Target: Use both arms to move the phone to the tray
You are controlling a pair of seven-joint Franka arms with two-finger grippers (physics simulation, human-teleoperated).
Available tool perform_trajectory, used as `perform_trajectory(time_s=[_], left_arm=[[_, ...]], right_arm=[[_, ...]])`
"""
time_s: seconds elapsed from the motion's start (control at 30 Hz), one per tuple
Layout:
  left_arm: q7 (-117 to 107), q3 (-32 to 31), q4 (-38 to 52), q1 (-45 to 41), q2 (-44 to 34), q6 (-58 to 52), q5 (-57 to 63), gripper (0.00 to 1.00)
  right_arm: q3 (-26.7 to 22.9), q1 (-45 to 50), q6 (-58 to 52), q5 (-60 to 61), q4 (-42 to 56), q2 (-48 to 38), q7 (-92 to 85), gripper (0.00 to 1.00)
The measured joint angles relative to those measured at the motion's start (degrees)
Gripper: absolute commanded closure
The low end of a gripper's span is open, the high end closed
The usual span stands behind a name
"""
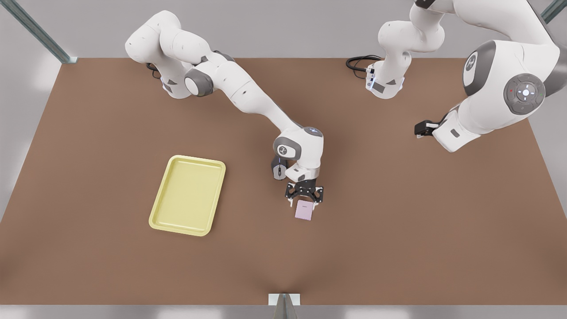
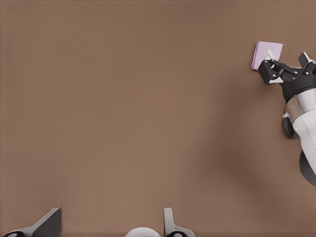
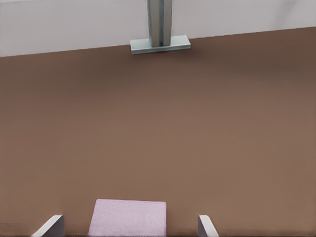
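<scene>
The pale pink phone lies flat on the brown table, a little to the front view's right of centre. My right gripper hangs over its far end, open, with a finger on each side of the phone and gaps between them. The yellow tray sits apart, to the front view's left of the phone. My left gripper waits, open, over bare table at the front view's right. Its wrist view shows the phone far off, with its own fingertips spread wide.
A grey oval mouse lies partly under the right arm's wrist, just behind the phone. The arm bases and a black cable stand along the far edge. A metal post foot sits at the near edge.
</scene>
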Motion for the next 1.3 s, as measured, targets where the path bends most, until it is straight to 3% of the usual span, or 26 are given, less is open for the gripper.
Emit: perform_trajectory(time_s=[0.17,0.97,1.3], left_arm=[[0.06,-0.11,-0.06,0.03,0.31,-0.11,0.1,0.0],[0.24,-0.26,-0.06,0.0,0.64,-0.03,0.17,0.0],[0.28,-0.26,0.03,0.01,0.66,0.13,0.1,0.0]], right_arm=[[2.21,-0.67,2.66,0.05,-0.08,1.09,-4.53,0.0],[2.47,-2.92,9.01,0.04,-0.27,3.62,-20.24,0.0],[6.04,-5.46,10.86,0.05,-0.35,3.63,-23.99,0.0]])
